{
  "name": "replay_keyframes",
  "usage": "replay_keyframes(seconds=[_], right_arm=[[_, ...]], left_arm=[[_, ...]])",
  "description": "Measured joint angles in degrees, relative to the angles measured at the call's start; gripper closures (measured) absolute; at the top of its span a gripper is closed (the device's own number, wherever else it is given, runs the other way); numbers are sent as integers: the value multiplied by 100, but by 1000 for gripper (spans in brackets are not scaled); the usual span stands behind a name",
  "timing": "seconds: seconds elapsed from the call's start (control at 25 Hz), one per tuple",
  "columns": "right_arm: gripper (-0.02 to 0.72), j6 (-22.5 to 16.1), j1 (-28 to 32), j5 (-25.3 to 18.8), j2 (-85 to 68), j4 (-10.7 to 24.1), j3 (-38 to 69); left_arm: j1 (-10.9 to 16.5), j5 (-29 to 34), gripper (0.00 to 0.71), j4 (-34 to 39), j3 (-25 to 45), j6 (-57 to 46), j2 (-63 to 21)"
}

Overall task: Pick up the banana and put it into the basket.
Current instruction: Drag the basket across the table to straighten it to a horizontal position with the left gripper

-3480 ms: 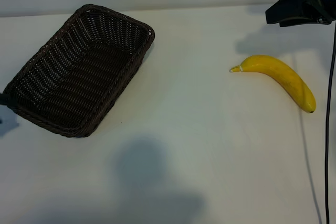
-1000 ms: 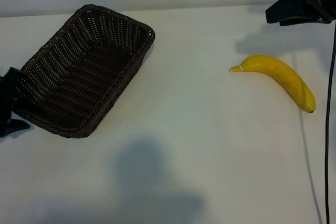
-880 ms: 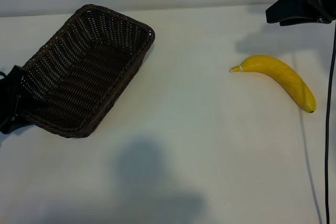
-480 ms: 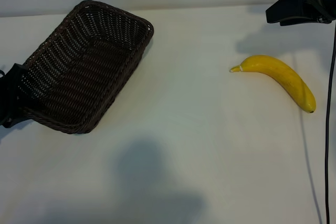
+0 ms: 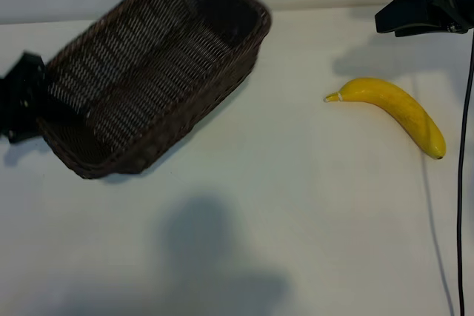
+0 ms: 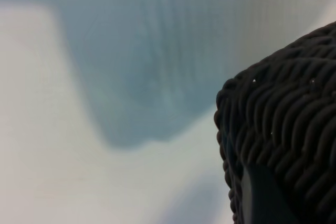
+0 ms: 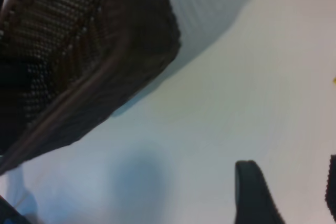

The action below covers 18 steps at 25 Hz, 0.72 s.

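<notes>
While basket (image 5: 155, 72) tilts, banana (image 5: 392, 105) smooth, yellow

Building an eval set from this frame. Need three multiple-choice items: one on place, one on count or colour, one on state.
1. Where does the banana lie?
A. in the basket
B. on the table, toward the right arm's side
C. in the right gripper

2. How many bananas are in view?
A. one
B. two
C. three

3. What is the state of the basket?
A. flat on the table
B. upside down
C. tilted, one end raised, held at its rim by the left gripper

Answers: 1 B, it rests on the bare table below the right gripper. 2 A, only one yellow fruit shows. 3 C, its far end stands lifted while the left gripper holds its edge.
</notes>
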<state>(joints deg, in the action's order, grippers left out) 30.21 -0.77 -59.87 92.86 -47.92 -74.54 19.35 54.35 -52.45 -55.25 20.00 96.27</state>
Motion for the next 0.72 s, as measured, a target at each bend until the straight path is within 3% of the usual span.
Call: replay_keyframes(seconds=[0.16, 0.44, 0.72], right_arm=[[340, 1, 0, -39, 0, 0, 0], [340, 1, 0, -39, 0, 0, 0], [340, 1, 0, -39, 0, 0, 0]], left_arm=[[-2, 526, 422, 365, -689, -313, 0], [-139, 805, 422, 2536, -1408, -1340, 6], [-664, 1267, 422, 2912, -2251, -1345, 257]])
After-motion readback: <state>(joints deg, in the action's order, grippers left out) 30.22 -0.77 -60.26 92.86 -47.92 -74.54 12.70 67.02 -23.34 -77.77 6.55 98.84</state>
